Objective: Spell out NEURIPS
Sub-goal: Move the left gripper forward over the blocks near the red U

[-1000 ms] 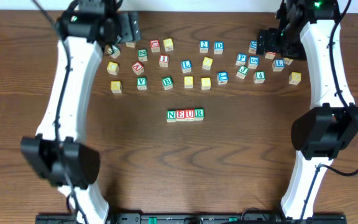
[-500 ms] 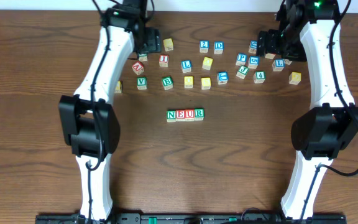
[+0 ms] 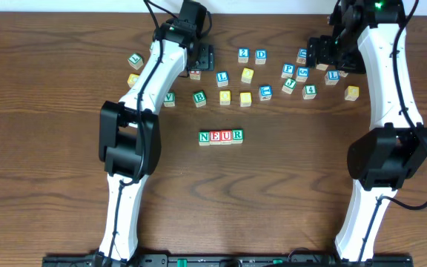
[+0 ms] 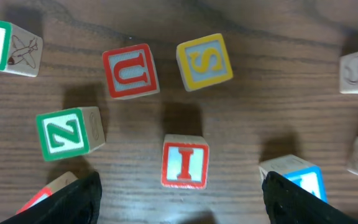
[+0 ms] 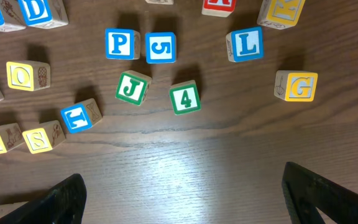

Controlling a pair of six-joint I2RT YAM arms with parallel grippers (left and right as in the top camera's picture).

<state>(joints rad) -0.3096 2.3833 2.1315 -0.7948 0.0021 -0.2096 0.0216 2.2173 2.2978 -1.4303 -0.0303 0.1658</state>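
Left jaws apart over the red I block point(image 4: 185, 160), nothing held.
The I sits on the worktop between the tips, slightly ahead. Centre it, drop square and close on its sides, clear of the blue block point(image 4: 294, 171). Set it touching R in the row point(image 3: 221, 136). Right jaws apart, empty.

The table point(image 4: 278, 93) is showing dark, grained wood with a soft sheen. The I cube point(image 4: 184, 160) is showing pale bare wood under glossy red paint, and the S cube point(image 4: 204, 61) near it under glossy yellow. Flanking the I cube, the left gripper's fingertips point(image 4: 73, 199) are looking matt black.
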